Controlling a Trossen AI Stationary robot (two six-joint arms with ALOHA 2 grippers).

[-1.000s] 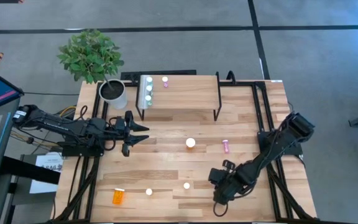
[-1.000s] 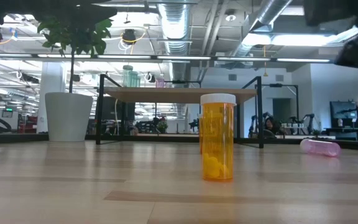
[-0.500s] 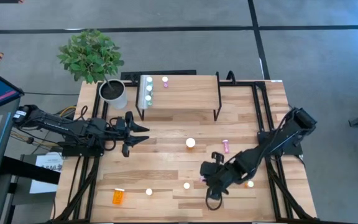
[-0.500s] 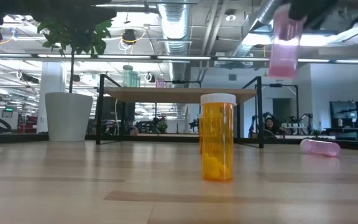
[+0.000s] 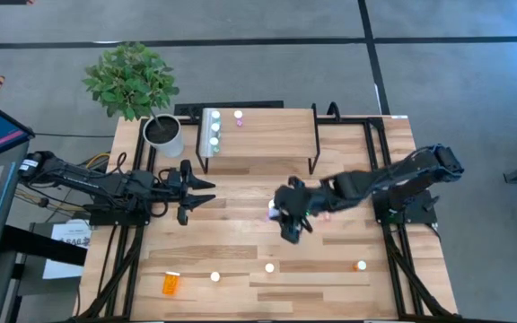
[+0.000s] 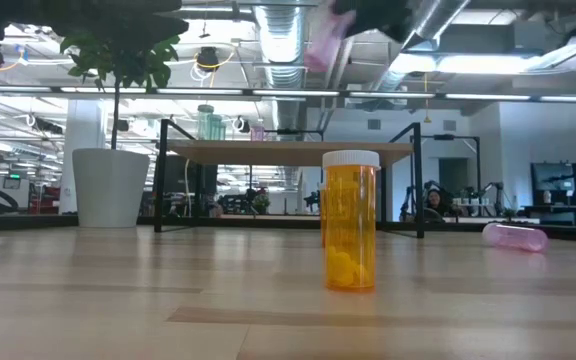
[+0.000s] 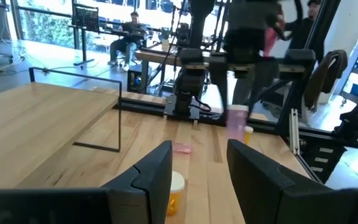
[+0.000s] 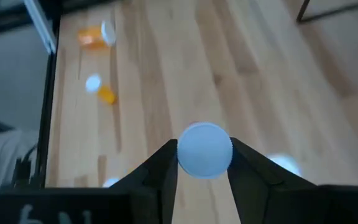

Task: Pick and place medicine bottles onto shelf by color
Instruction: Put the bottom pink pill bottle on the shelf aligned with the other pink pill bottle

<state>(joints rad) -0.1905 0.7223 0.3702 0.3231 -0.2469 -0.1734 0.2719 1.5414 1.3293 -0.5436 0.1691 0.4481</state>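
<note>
Right hand (image 5: 287, 215) clenched on pink bottle (image 6: 320, 42), held upright; shelf (image 5: 267, 135) lies ahead, beyond it.

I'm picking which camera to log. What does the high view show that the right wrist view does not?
Only the high view shows the shelf with bottles along its left end, the potted plant, and the idle left claw. Only the right wrist view shows the right claw clamped on a white-capped bottle seen cap-on. Both show the orange bottle lying on its side on the table.
</note>
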